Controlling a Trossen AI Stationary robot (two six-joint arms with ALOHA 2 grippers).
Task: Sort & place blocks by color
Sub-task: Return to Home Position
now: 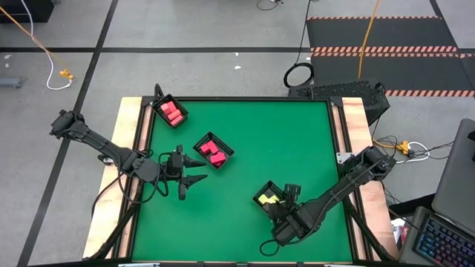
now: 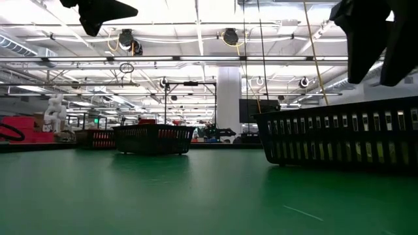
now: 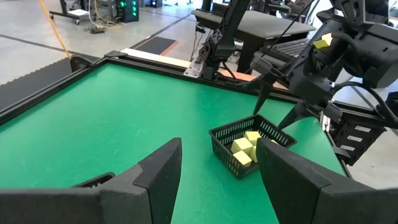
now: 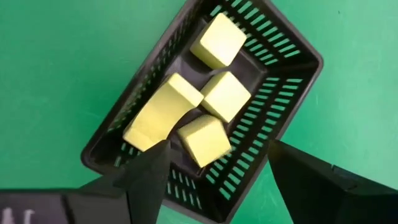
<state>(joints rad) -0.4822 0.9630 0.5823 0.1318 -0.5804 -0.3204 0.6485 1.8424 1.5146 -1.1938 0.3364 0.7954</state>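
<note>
Several yellow blocks (image 4: 214,102) lie in a black basket (image 1: 269,197) near the table's right near corner; the left wrist view shows these yellow blocks (image 3: 244,149) too. Red blocks (image 1: 214,150) fill a basket at mid-table, and more red blocks (image 1: 172,113) sit in a basket at the far left corner. My right gripper (image 4: 217,174) hovers open directly above the yellow basket's rim (image 4: 211,202), holding nothing. My left gripper (image 1: 194,178) is open and empty over bare table, just on the near left side of the middle red basket.
The three black baskets stand on the green mat (image 1: 297,141), with open mat between them and along the far right. Wooden strips (image 1: 132,126) edge the table left and right. In the low view the yellow basket (image 2: 339,137) is close and the red basket (image 2: 155,138) farther off.
</note>
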